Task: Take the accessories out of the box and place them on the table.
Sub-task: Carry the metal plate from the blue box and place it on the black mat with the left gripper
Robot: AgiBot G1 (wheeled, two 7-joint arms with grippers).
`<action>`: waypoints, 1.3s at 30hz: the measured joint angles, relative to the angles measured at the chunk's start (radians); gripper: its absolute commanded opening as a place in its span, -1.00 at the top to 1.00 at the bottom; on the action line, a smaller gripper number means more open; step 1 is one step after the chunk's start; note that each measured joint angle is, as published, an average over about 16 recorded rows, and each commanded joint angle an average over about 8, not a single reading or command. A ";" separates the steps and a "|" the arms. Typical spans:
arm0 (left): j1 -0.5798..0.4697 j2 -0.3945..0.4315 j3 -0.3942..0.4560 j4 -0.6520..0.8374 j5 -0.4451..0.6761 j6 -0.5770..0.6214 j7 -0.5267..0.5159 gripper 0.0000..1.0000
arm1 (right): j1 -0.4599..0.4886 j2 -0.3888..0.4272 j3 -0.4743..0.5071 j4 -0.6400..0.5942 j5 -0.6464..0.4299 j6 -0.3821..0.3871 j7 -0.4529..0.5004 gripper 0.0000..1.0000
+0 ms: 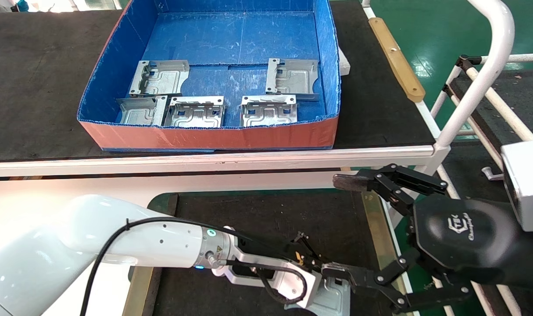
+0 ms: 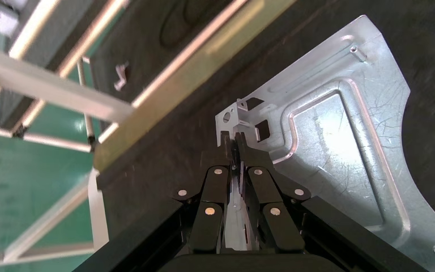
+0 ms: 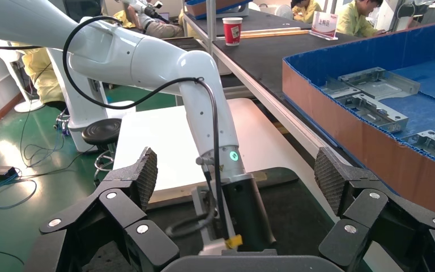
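Observation:
Several silver plates (image 1: 161, 78) lie in the blue box (image 1: 213, 136), which stands on the black bench; the box also shows in the right wrist view (image 3: 374, 153). My left gripper (image 2: 235, 144) is shut on the bent-up flange of one plate (image 2: 340, 153). That plate is held above the dark mat (image 1: 270, 215) of the white table, and its corner shows in the head view (image 1: 336, 300). My right gripper (image 1: 343, 226) is wide open and empty, hovering over the mat's right side, beside the left wrist (image 3: 243, 209).
The black-topped bench has a white front rail (image 1: 205, 158) between box and table. A brass strip (image 1: 376, 228) borders the mat. A white pipe frame (image 1: 481, 79) stands at the right. A red cup (image 3: 233, 29) sits far off on the bench.

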 measured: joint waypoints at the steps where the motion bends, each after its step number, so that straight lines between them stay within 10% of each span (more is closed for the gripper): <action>1: 0.000 0.004 0.004 -0.002 0.010 -0.014 -0.012 1.00 | 0.000 0.000 0.000 0.000 0.000 0.000 0.000 -1.00; 30: -0.057 0.168 0.048 0.170 0.043 -0.190 -0.019 0.97 | 0.000 0.000 0.000 0.000 0.000 0.000 0.000 -1.00; 39: -0.069 0.175 0.082 0.172 0.014 -0.225 -0.017 -1.00 | 0.000 0.000 0.000 0.000 0.000 0.000 0.000 -1.00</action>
